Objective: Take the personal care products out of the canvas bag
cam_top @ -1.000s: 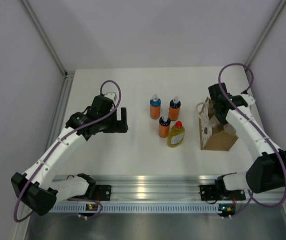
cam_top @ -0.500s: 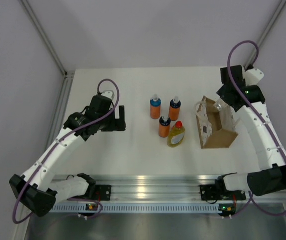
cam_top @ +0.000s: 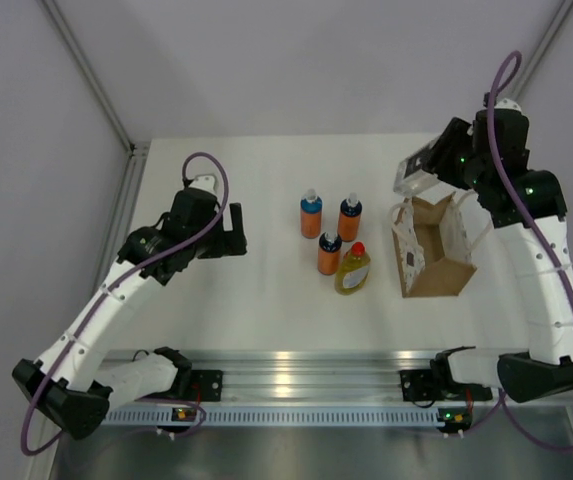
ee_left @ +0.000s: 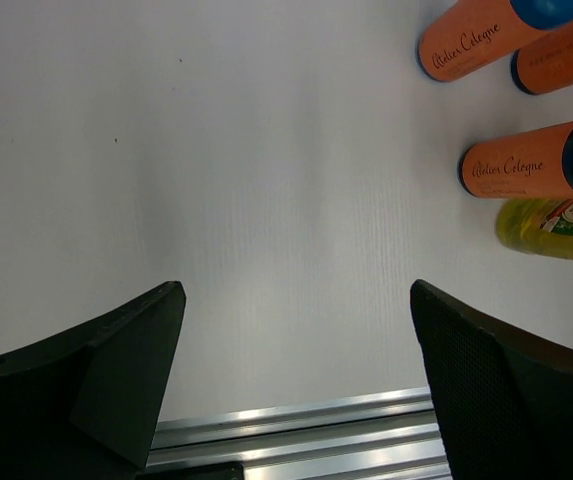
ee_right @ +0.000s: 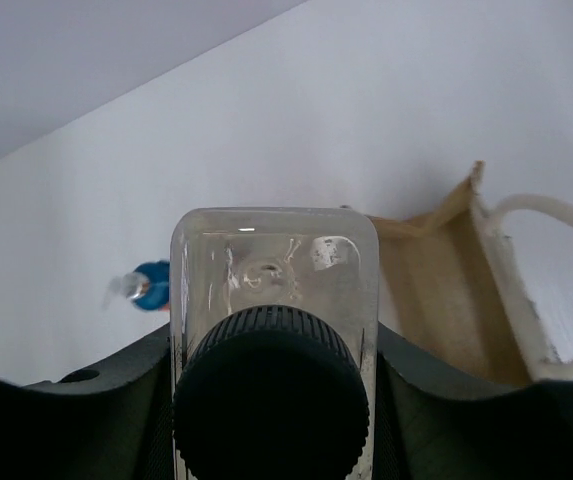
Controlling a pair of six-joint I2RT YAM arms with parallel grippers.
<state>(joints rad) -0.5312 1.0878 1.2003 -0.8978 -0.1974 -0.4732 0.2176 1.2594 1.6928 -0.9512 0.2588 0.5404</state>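
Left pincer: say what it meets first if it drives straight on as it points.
Probably the bare table: the left pincer tilts down at it, and the bottles stand off to one side.

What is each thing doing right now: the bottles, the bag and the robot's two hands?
Clear bottle: held in the air, out of the bag.
Right hand: shut on the clear bottle.
Left hand: open, empty.
Orange bottles: standing upright on the table, caps on.
Yellow bottle: upright, red cap on.
Canvas bag: standing upright, top open.
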